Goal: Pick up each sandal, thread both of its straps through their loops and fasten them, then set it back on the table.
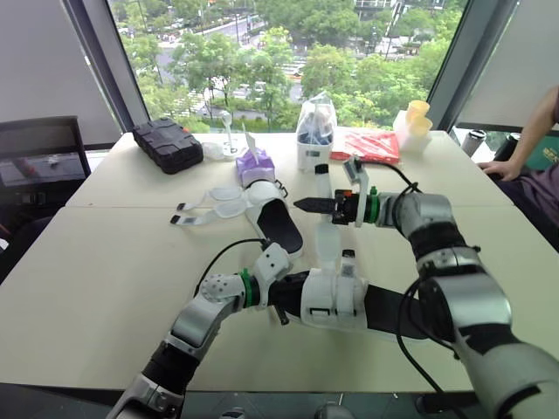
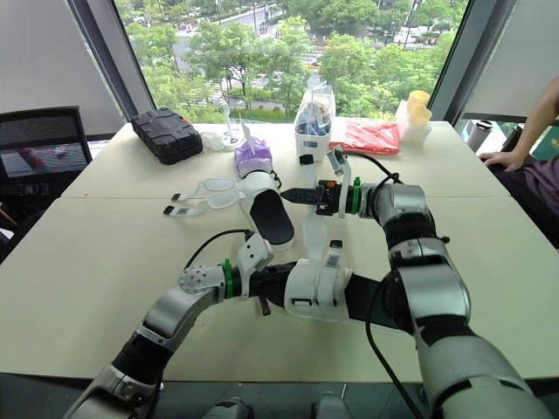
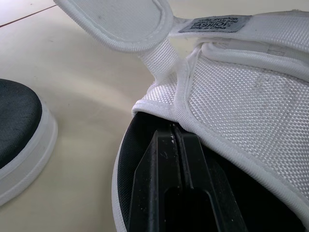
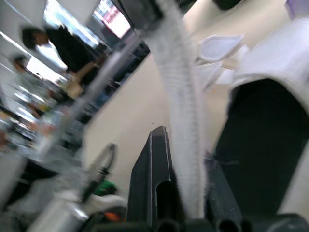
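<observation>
Near sandal (image 1: 336, 301), on desk (image 1: 105, 262). Left tool (image 3: 177, 140) closed, tips buried under the white upper (image 3: 251, 101). Right tool (image 1: 306, 206) pinches the raised strap (image 4: 181, 121), which hides one finger.

A grey tag (image 3: 215, 24) on the sandal (image 3: 251, 111) strap (image 3: 275, 21) reads "FASHION"; its smaller line is unreadable.

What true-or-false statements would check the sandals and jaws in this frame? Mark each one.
1. The right jaws are shut on a white strap of the near sandal. True.
2. The far sandal has its straps fastened. False: its straps lie open on the table.
3. The left jaws hang clear of both sandals. False: they sit shut inside the near sandal, under its upper.
4. A black case lies on the table. True.
</observation>
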Motion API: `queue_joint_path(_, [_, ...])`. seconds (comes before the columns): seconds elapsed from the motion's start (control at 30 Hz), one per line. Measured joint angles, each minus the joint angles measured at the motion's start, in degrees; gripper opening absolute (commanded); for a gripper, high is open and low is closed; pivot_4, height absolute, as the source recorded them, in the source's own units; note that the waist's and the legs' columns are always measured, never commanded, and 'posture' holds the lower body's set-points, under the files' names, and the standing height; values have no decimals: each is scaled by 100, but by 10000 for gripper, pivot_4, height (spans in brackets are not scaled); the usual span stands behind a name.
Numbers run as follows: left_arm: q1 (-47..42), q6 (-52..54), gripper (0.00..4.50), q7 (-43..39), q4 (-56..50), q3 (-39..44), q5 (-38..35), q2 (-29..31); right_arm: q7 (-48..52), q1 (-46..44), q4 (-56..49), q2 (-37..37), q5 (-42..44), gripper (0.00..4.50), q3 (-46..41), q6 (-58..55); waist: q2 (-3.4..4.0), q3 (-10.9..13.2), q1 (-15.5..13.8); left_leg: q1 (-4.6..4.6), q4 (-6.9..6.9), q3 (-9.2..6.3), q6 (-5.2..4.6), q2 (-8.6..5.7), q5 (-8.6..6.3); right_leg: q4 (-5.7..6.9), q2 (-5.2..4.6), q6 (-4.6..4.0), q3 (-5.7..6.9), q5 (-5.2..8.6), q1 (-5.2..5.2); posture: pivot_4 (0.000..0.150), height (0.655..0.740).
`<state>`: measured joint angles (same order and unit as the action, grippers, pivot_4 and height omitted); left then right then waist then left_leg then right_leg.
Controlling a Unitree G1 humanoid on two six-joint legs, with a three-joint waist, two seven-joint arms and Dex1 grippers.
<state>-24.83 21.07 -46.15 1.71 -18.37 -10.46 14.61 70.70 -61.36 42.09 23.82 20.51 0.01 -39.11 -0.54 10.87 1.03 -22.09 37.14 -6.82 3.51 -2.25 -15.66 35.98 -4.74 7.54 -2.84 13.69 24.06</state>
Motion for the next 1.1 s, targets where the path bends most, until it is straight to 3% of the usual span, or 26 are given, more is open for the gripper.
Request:
queue_joint_path(0.17, [4, 4, 0, -48, -21, -6, -14, 21, -57, 1609, -2430, 317, -581, 940, 316, 2297, -1, 0, -4, -1, 1, 4, 2, 0, 1, 1, -2, 2, 0, 1, 3, 1500, 7400])
queue_joint_path(0.27, [-3, 1, 0, -120, -12, -17, -14, 27, 15, 2231, -3201, 529, -890, 940, 423, 3835, -1, 0, -2, 6, 2, 5, 4, 1, 2, 2, -1, 2, 0, 1, -2, 1500, 7400])
queue_joint_path(0.37, [-14, -4, 0, -167, 24, -57, -13, 6, 115, 2692, -3580, 742, -1193, 940, 546, 5516, -3, 1, 2, 36, 2, 6, 5, 1, 3, -2, -1, 1, 0, 2, -35, 1500, 7400])
queue_joint_path(0.53, [-62, -17, 0, -256, 149, -95, -12, -48, 101, 2747, -3311, 1126, -1859, 940, 848, 7896, -4, 3, 13, 82, 5, 8, 3, 4, 3, -27, 3, -1, 0, 3, -94, 1500, 7400])
queue_joint_path(0.63, [-84, -32, 0, -308, 241, -109, -9, -107, -103, 2652, -2996, 1178, -2161, 9252, 977, 8533, -4, 3, 10, 84, 6, 7, 2, 5, 7, -21, 3, -5, -1, 1, -93, 1500, 7400])
queue_joint_path(0.87, [-232, -61, 0, -461, 410, -129, -1, -146, -647, 2408, -2650, 1496, -2617, 44530, 1093, 9335, -3, 3, -17, 79, 3, 6, 2, 4, 7, -23, 3, -6, -1, 1, -90, 1500, 7400])
queue_joint_path(1.0, [-270, -136, 0, -500, 503, -133, 4, -167, -962, 2384, -2503, 1969, -2845, 44530, 1092, 9931, -3, 3, -32, 78, 3, 6, 2, 4, 7, -27, 3, -6, -1, 1, -90, 1500, 7400])
queue_joint_path(1.1, [-278, -169, 0, -518, 529, -141, 7, -180, -1146, 2681, -2371, 2738, -2824, 44530, 966, 10383, -3, 3, -44, 72, 1, 6, 1, 3, 6, -44, 2, -7, -2, 2, -94, 1500, 7400])
